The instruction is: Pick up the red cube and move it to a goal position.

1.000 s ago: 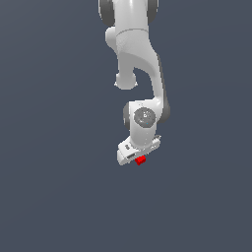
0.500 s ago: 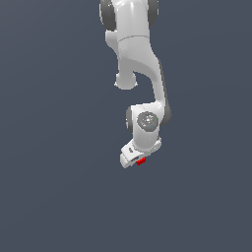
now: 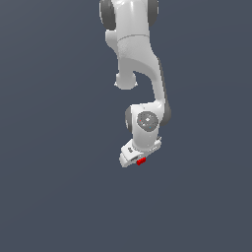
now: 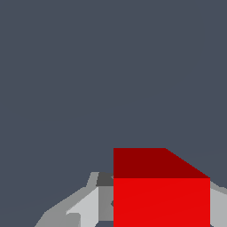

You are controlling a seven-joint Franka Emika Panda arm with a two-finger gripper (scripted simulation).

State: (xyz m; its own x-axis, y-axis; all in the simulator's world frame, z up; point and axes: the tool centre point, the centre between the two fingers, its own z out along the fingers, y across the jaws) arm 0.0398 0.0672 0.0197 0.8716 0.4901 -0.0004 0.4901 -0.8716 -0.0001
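The white jointed Franka arm (image 3: 140,74) hangs down from the upper edge of the exterior view against a plain dark slate-grey background (image 3: 49,147). Its round wrist joint (image 3: 146,120) sits above the white gripper (image 3: 138,158), which is tilted and points downward. The small, plain bright-red cube (image 3: 141,160) shows at the gripper's lower end, touching it, with only part of its red surface visible there. In the wrist view the red cube (image 4: 161,195) fills the near part of the picture, showing 2 flat faces, a bright one and a darker one. Pale grey fingers (image 4: 88,208) flank it on both sides, closed against it, so the gripper grasps the cube between its jaws.
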